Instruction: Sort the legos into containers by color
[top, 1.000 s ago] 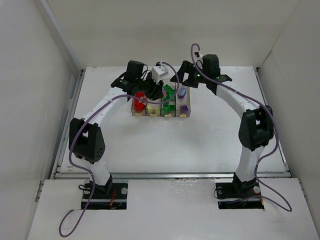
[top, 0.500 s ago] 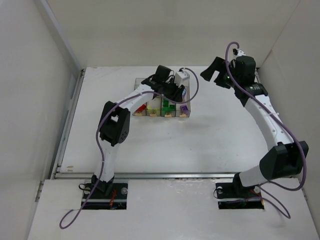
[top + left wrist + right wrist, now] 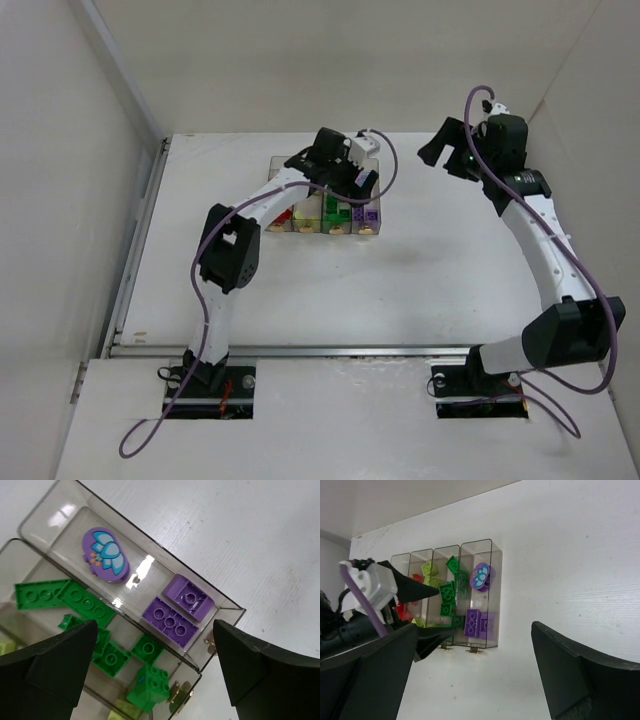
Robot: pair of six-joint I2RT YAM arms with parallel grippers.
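Fingers [image 3: 55, 665] of the left gripper [image 3: 155, 630] stand wide apart, gripping nothing, above the purple end of the containers [image 3: 496, 600] on the white table [image 3: 430, 270]. The right gripper [image 3: 474, 627], equally spread and empty, hangs well off to the right. The legos [image 3: 150, 690] lie sorted in the four joined bins: red bricks [image 3: 283, 213], lime bricks [image 3: 429, 569], green bricks [image 3: 85, 600], then purple bricks [image 3: 169, 621] beside a flower-printed piece [image 3: 105, 555].
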